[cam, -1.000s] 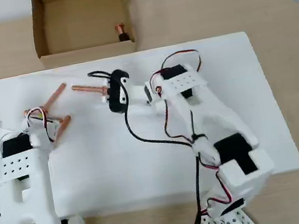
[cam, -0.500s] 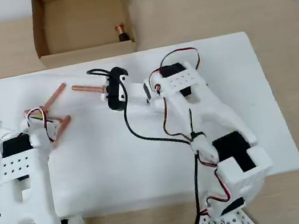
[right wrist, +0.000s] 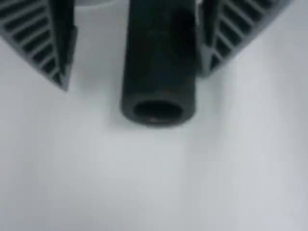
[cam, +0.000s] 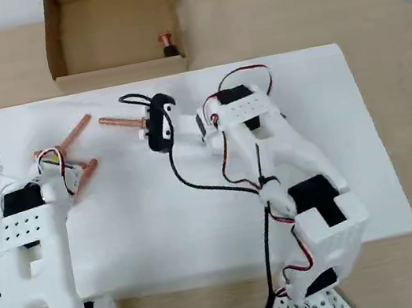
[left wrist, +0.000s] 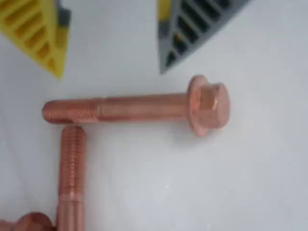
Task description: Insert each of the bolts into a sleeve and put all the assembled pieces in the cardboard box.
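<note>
**A:** What's closest in?

**B:** Both arms rise from the near edge of the white sheet (cam: 331,140), which lies on the desk (cam: 388,10). The left gripper (left wrist: 110,72) hangs over the sheet's left part. Its jaws are spread and nothing is between them.

**A:** And beneath it?

**B:** Three copper bolts lie flat on the sheet. The first bolt (left wrist: 134,107) lies just past the fingertips, with its hex head on the grey finger's side. The second bolt (left wrist: 71,178) lies square to it. Its threaded tip is right at the first one's threaded end, but I cannot tell if they touch.

**A:** The other arm?

**B:** The right gripper (right wrist: 134,81) is over the middle of the sheet, towards the far edge. Its jaws are spread around a black sleeve (right wrist: 159,72). One finger is just beside the sleeve, and the other stands apart with sheet showing between. The sleeve's open bore points out past the fingertips.

**A:** Farther back?

**B:** A fourth bolt (cam: 117,122) lies just beside that gripper, near the far edge. Past that edge the cardboard box (cam: 54,37) stands on the desk, with one assembled piece (cam: 167,43) in its near right corner.
</note>
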You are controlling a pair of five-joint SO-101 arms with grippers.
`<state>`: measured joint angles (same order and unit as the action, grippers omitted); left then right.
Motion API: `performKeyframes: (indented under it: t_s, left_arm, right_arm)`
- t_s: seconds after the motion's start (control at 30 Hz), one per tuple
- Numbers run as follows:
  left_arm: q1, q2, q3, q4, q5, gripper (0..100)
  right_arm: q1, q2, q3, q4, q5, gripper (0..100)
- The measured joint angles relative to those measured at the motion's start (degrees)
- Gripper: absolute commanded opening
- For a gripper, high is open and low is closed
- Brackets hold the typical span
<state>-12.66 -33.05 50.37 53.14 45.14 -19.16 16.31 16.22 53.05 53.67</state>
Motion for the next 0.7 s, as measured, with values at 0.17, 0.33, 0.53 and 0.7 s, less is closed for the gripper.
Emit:
performKeyframes:
  t_s: [0.17,0.33,0.53,0.7]
  left_arm:
    - [0.0,0.0,0.0,0.0,-0.26,15]
    - [0.0,0.0,0.0,0.0,-0.26,15]
    - [0.0,0.0,0.0,0.97,-0.26,15]
    - [0.0,0.0,0.0,0.97,-0.26,15]
  right_arm:
    - [0.0,1.41,-3.52,4.48,0.0,21.3]
    - [0.0,1.67,-4.92,7.03,0.0,21.3]
    - [0.0,1.67,-5.19,7.38,0.0,14.3]
    - [0.0,1.67,-5.27,7.38,0.0,5.0]
